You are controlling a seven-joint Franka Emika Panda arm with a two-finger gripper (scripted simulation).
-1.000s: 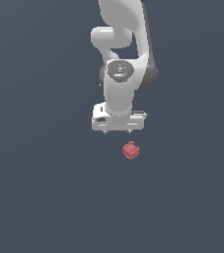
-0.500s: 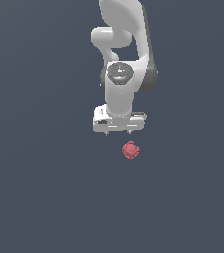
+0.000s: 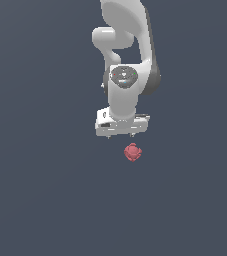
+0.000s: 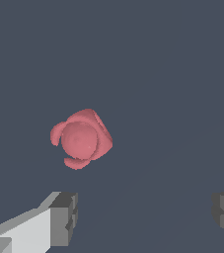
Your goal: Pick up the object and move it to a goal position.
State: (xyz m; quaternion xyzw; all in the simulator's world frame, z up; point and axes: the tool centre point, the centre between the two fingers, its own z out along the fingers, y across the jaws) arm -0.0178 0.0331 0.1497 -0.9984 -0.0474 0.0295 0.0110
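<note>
Since the red object (image 4: 81,139) isn't yet centred btwn the fingers, the claw (image 4: 143,217) is held wide open, near it, w/ nothing gripped, above the surface (image 3: 40,190).

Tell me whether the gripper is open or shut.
Open. In the wrist view the gripper has its fingers spread wide, nothing between them; the object lies apart.

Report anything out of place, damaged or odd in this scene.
Nothing stands out. The red object lies whole on the plain dark floor, apart from the open gripper, whose fingers do not yet straddle it. No spill, no damage.
</note>
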